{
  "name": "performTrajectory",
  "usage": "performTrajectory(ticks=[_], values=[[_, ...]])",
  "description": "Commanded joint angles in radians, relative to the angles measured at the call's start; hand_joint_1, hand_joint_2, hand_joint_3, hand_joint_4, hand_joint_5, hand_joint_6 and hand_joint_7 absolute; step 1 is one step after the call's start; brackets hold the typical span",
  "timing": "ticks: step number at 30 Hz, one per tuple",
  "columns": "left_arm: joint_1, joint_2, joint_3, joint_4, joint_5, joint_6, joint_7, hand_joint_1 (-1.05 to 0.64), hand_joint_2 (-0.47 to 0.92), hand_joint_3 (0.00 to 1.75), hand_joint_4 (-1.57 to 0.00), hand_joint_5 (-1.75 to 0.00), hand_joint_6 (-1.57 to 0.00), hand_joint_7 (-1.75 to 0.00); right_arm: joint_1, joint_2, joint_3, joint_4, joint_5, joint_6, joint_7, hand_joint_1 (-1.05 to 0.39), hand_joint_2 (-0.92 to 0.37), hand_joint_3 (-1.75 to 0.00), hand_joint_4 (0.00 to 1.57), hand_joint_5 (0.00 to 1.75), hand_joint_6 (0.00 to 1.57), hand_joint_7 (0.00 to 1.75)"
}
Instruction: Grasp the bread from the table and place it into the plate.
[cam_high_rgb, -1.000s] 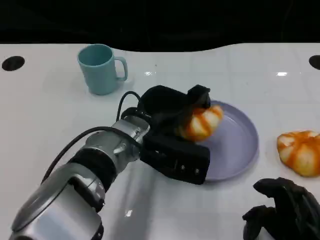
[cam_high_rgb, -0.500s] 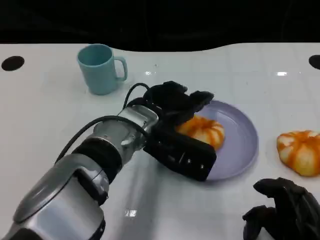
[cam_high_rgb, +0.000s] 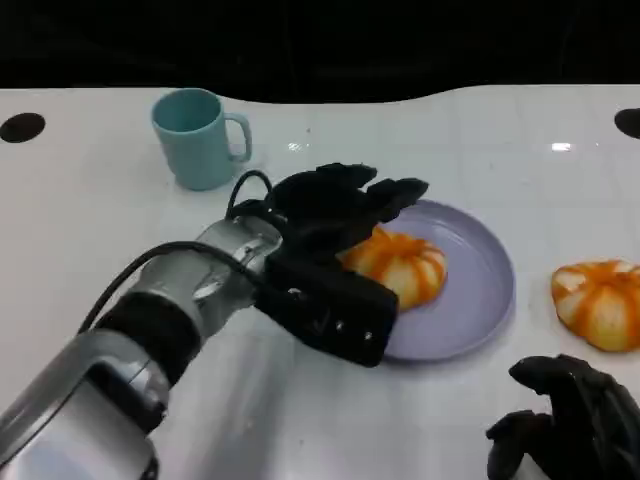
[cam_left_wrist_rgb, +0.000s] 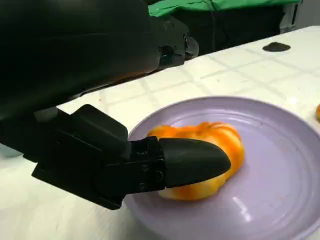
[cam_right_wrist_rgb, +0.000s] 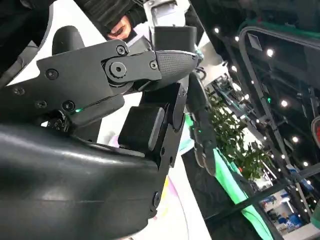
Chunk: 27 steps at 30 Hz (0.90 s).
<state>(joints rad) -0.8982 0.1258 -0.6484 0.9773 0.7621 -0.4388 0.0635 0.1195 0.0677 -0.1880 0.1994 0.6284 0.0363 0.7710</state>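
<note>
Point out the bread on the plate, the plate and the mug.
bread on the plate (cam_high_rgb: 405, 265), head view, on its striped top.
plate (cam_high_rgb: 478, 285), head view, on its bare purple floor.
mug (cam_high_rgb: 190, 140), head view, on its outer wall.

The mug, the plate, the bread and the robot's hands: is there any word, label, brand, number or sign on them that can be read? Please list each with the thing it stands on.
None can be read.
The teal mug, the purple plate, the bread on the plate and the second bread on the table are plain.
The left hand and right hand show no legible marking.
</note>
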Motion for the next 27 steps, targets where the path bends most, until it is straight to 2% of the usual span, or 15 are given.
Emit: performTrajectory(ticks=[1, 2, 3, 4, 5, 6, 7, 9, 12, 16, 19, 22, 25, 27], values=[[0.119, 0.079, 0.111, -0.085, -0.125, -0.168, 0.074, -1.05, 0.92, 0.77, -0.03, -0.3, 0.0, 0.0, -0.002, -0.01, -0.011, 0.005, 0.006, -0.013, 0.005, -0.59, -0.92, -0.33, 1.57, 0.61, 1.57, 0.26], [0.138, 0.082, 0.132, -0.089, -0.152, -0.2, 0.077, -1.05, 0.92, 0.75, -0.02, -0.6, -0.01, -0.01, -0.003, -0.011, -0.011, 0.007, 0.005, -0.014, 0.007, -0.59, -0.92, -0.33, 1.57, 0.61, 1.57, 0.26], [0.148, 0.084, 0.144, -0.09, -0.167, -0.22, 0.077, -1.05, 0.92, 0.74, -0.01, -0.79, -0.02, -0.01, -0.004, -0.012, -0.011, 0.009, 0.005, -0.015, 0.009, -0.6, -0.92, -0.33, 1.57, 0.61, 1.57, 0.26], [0.178, 0.083, 0.179, -0.09, -0.22, -0.263, 0.068, -1.05, 0.92, 0.74, 0.0, -0.86, -0.02, -0.02, -0.004, -0.014, -0.012, 0.009, 0.006, -0.013, 0.01, -0.6, -0.92, -0.33, 1.57, 0.61, 1.57, 0.26], [0.208, 0.077, 0.215, -0.087, -0.281, -0.308, 0.054, -1.05, 0.92, 0.72, -0.03, -1.17, -0.09, -0.34, -0.004, -0.014, -0.013, 0.006, 0.008, -0.008, 0.007, -0.6, -0.92, -0.33, 1.57, 0.61, 1.57, 0.26], [0.229, 0.072, 0.242, -0.083, -0.324, -0.341, 0.041, -1.05, 0.92, 0.68, -0.13, -1.42, -0.06, -0.85, -0.003, -0.015, -0.013, 0.005, 0.01, -0.005, 0.005, -0.6, -0.92, -0.33, 1.57, 0.62, 1.57, 0.27], [0.256, 0.062, 0.274, -0.075, -0.39, -0.385, 0.012, -1.05, 0.92, 0.66, -0.19, -1.51, -0.06, -1.07, -0.002, -0.016, -0.014, 0.001, 0.013, 0.002, 0.003, -0.6, -0.92, -0.33, 1.57, 0.62, 1.57, 0.27], [0.294, 0.042, 0.319, -0.065, -0.492, -0.447, -0.045, -1.05, 0.92, 0.61, -0.42, -1.54, -0.21, -1.26, -0.003, -0.018, -0.015, 0.003, 0.017, 0.008, 0.008, -0.59, -0.92, -0.33, 1.57, 0.62, 1.57, 0.26], [0.334, 0.022, 0.365, -0.066, -0.598, -0.5, -0.129, -1.03, 0.92, 0.57, -0.61, -1.59, -0.4, -1.37, -0.002, -0.019, -0.016, 0.0, 0.018, 0.012, 0.005, -0.59, -0.92, -0.33, 1.57, 0.61, 1.57, 0.25], [0.416, 0.002, 0.425, -0.101, -0.812, -0.501, -0.355, -1.02, 0.92, 0.49, -0.86, -1.71, -0.69, -1.49, 0.001, -0.023, -0.018, -0.004, 0.019, 0.017, 0.008, -0.58, -0.92, -0.33, 1.57, 0.61, 1.57, 0.25], [0.49, -0.015, 0.466, -0.174, -0.929, -0.433, -0.466, -1.04, 0.92, 0.4, -0.98, -1.72, -0.85, -1.48, 0.002, -0.024, -0.018, -0.007, 0.019, 0.022, 0.006, -0.58, -0.92, -0.33, 1.57, 0.61, 1.57, 0.24], [0.588, -0.047, 0.509, -0.279, -1.082, -0.329, -0.583, -1.05, 0.92, 0.31, -1.03, -1.71, -0.97, -1.46, 0.003, -0.02, -0.019, -0.007, 0.016, 0.016, 0.005, -0.59, -0.92, -0.33, 1.57, 0.61, 1.57, 0.25], [0.68, -0.08, 0.549, -0.403, -1.247, -0.144, -0.699, -1.05, 0.92, 0.17, -1.19, -1.49, -1.18, -1.26, 0.005, -0.019, -0.017, -0.011, 0.011, 0.009, 0.005, -0.59, -0.92, -0.35, 1.57, 0.62, 1.57, 0.25], [0.725, -0.088, 0.569, -0.46, -1.294, -0.056, -0.737, -1.05, 0.92, 0.1, -1.25, -1.42, -1.23, -1.21, 0.008, -0.018, -0.016, -0.019, 0.013, 0.017, -0.004, -0.59, -0.92, -0.35, 1.57, 0.62, 1.57, 0.26]])
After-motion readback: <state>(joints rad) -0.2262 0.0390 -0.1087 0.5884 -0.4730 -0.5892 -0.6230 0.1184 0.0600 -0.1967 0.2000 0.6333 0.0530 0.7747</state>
